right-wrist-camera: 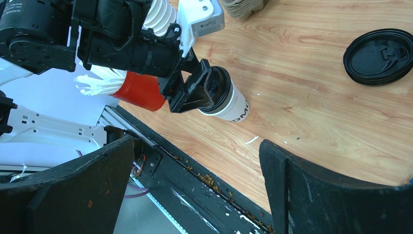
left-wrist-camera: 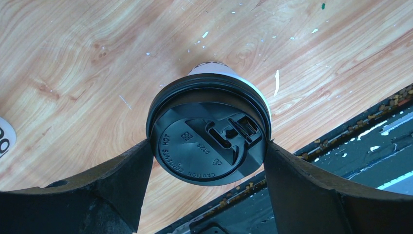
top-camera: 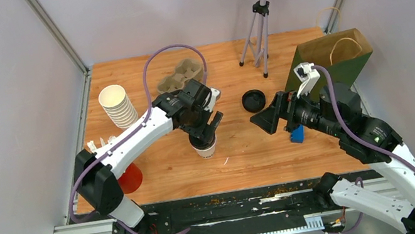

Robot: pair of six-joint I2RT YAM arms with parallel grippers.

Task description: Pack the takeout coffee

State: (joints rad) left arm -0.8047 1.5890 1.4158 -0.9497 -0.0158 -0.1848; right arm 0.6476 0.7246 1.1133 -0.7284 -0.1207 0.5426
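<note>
A wooden table seen from above. My left gripper (top-camera: 207,131) hangs at a tilt over a white cup (top-camera: 205,149) that stands upright near the middle of the table, toward the near edge. My wrist view shows its black lid (left-wrist-camera: 209,131) filling the space between my two fingers (left-wrist-camera: 131,180), which meet the rim on opposite sides. I cannot tell whether they press it or only touch. My right gripper (right-wrist-camera: 195,146) waits to the right with its fingers spread wide and nothing between them, near a loose lid (top-camera: 253,100) and a paper bag (top-camera: 335,57) at the far right. The risk, as I judge it, is my contact point: I am on the lid, not the cup wall. Closing and lifting from here could pull the lid off, or let the cup slip, tip and spill.
</note>
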